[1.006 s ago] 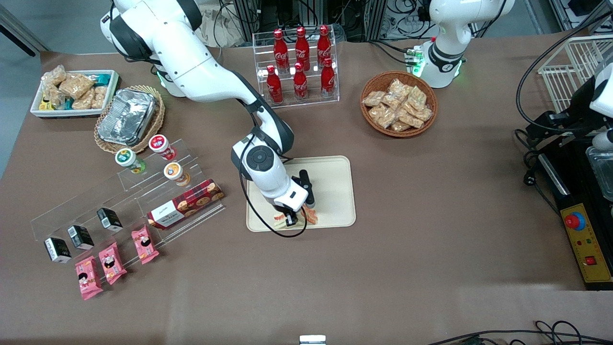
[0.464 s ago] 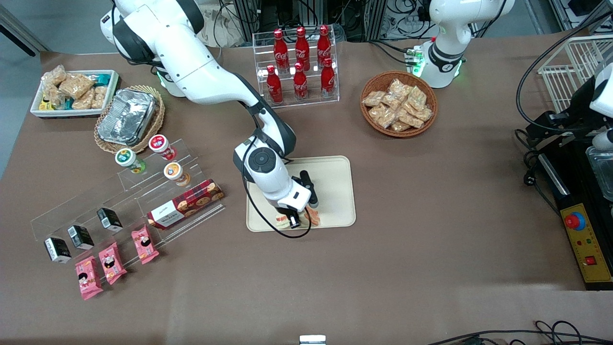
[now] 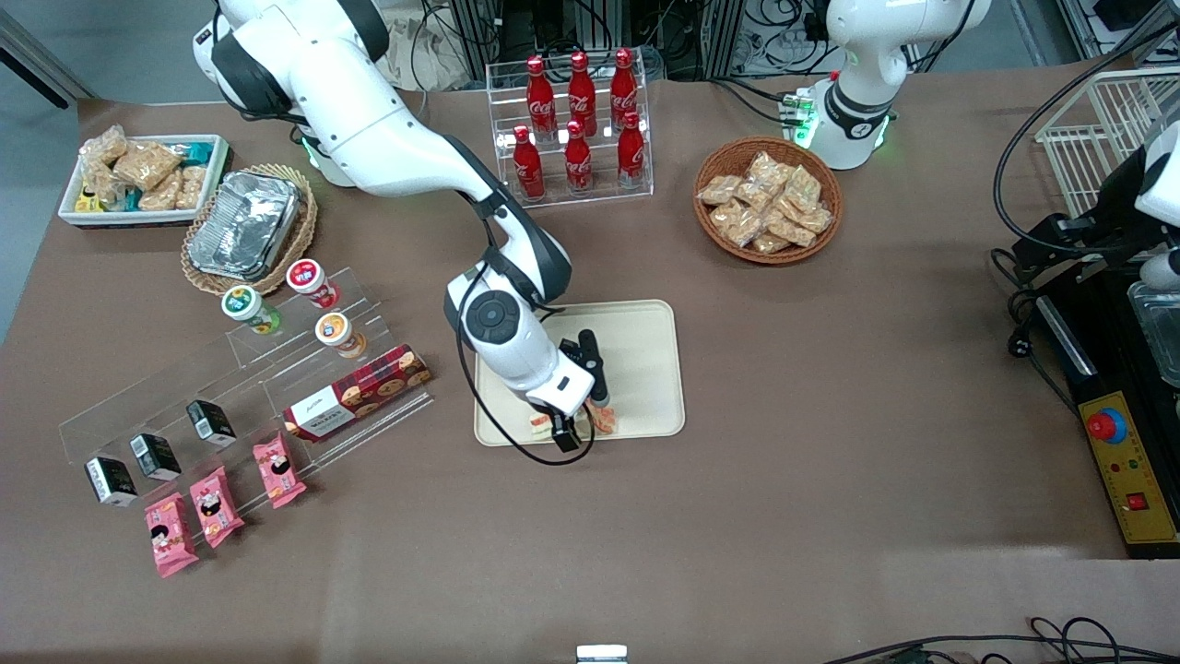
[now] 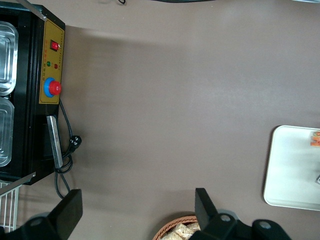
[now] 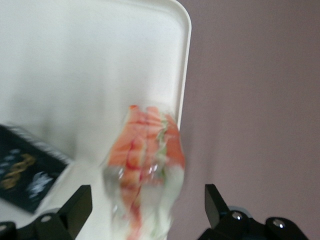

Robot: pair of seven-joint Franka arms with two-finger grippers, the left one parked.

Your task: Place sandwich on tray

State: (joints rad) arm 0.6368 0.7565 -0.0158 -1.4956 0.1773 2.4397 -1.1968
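The sandwich (image 3: 604, 421), a clear-wrapped wedge with an orange-pink filling, lies on the cream tray (image 3: 645, 350) by the tray's edge nearest the front camera. My right gripper (image 3: 568, 432) hangs over it. In the right wrist view the sandwich (image 5: 145, 155) lies on the tray (image 5: 100, 60) between the two black fingers (image 5: 75, 207). The fingers stand wide apart and clear of the wrap, so the gripper is open. The left wrist view shows part of the tray (image 4: 295, 170) with an orange bit of the sandwich (image 4: 315, 140).
A red-plaid cookie box (image 3: 358, 391) on an acrylic stand with cups, dark cartons and pink packets lies toward the working arm's end. A cola bottle rack (image 3: 576, 124) and a wicker snack basket (image 3: 767, 199) stand farther from the camera. A dark patch (image 5: 25, 170) shows on the tray.
The gripper has risen a little over the tray's near edge. The sandwich stays on the tray.
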